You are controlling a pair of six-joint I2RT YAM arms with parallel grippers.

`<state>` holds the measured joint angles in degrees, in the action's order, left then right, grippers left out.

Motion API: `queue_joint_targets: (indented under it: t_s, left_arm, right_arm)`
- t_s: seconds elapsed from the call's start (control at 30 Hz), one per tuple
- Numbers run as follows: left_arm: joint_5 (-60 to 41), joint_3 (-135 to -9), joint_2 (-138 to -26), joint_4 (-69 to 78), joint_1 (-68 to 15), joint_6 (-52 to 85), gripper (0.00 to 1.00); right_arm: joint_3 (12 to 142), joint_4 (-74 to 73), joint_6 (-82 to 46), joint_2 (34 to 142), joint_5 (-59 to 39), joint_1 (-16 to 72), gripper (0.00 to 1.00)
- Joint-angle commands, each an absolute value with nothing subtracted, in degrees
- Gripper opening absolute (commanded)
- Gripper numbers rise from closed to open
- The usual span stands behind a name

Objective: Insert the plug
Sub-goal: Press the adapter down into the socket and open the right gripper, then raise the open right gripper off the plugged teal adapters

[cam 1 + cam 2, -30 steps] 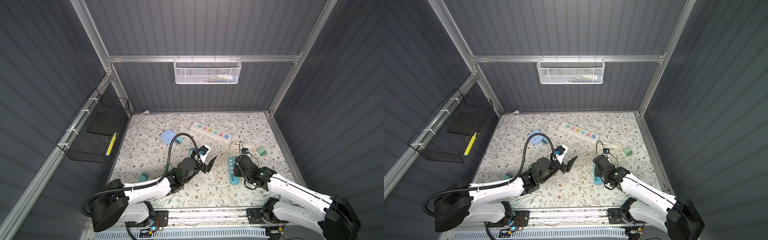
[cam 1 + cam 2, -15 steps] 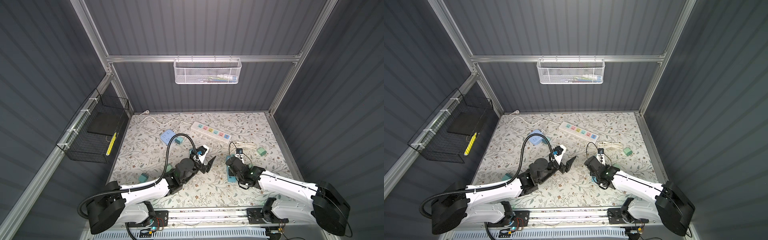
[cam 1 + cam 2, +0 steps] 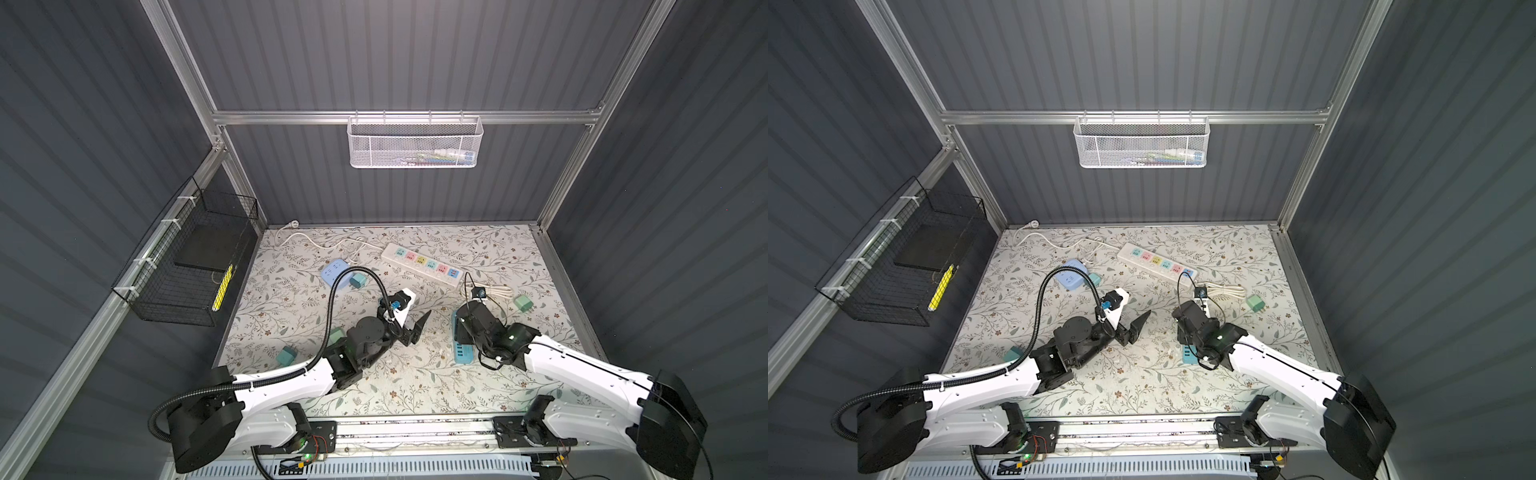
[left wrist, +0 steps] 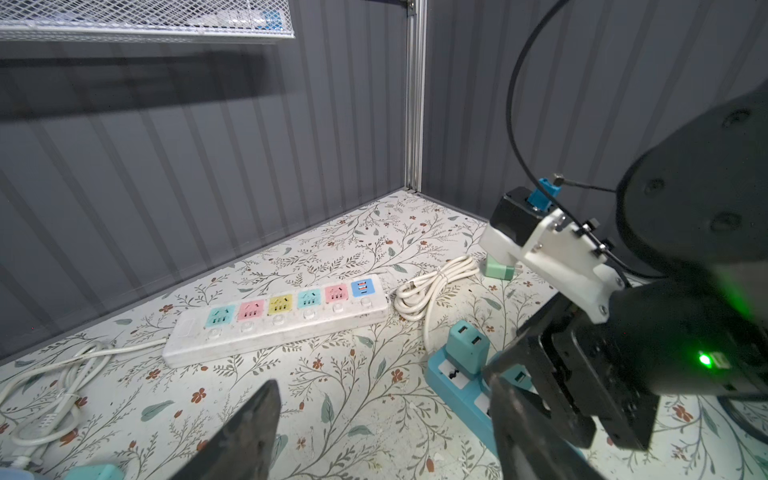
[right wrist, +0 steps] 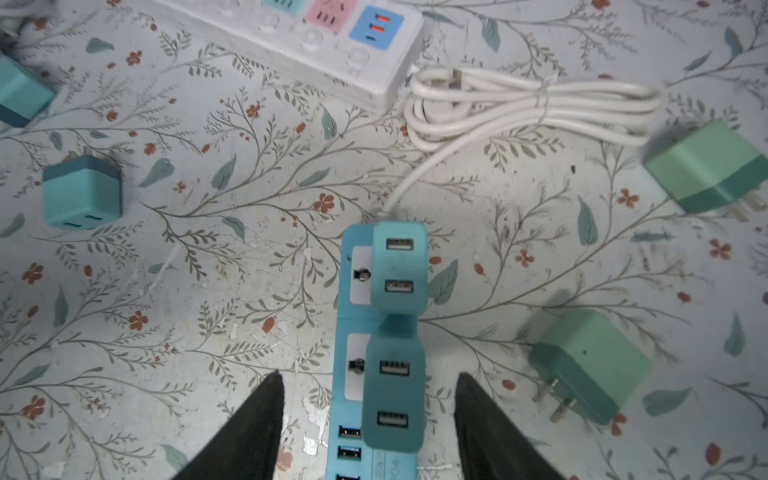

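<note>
In both top views the blue strip (image 3: 462, 353) (image 3: 1187, 354) lies on the desk (image 3: 415, 374), mostly under the right arm. The left jaws hang spread and empty near it, on the left arm's side.

In the left wrist view the far plug (image 4: 466, 347) stands upright in the strip.

In the right wrist view the near plug (image 5: 394, 395) sits in the strip just beside the far plug. The right jaws straddle it, parted and touching neither side.
</note>
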<state>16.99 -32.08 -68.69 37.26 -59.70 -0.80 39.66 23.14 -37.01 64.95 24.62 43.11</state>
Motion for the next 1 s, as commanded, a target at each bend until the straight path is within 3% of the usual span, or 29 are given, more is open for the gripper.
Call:
queue_joint_targets:
  t_s: [0.0, 0.27, 0.77, 0.83, 0.97]
  left_arm:
    - [18.1, -32.0, -67.1, 36.9, -59.8, 0.3, 0.80]
    - [18.5, -31.9, -67.1, 36.7, -59.8, 1.1, 0.81]
    - [18.7, -31.2, -67.9, 37.4, -59.8, 1.5, 0.81]
    - [18.7, -31.4, -68.0, 37.5, -59.8, 1.6, 0.81]
    - [18.7, -31.8, -67.3, 36.6, -59.8, 1.8, 0.81]
  right_arm:
    - [41.0, 26.9, -35.2, 62.6, 22.7, 41.4, 0.69]
    - [37.6, 26.0, -36.7, 60.5, 16.3, 35.2, 0.66]
    - [31.0, 24.0, -40.2, 60.6, 14.6, 32.3, 0.57]
    - [32.3, 24.8, -39.5, 60.1, 14.3, 32.3, 0.59]
    - [36.8, 28.2, -38.4, 60.4, 13.5, 33.5, 0.77]
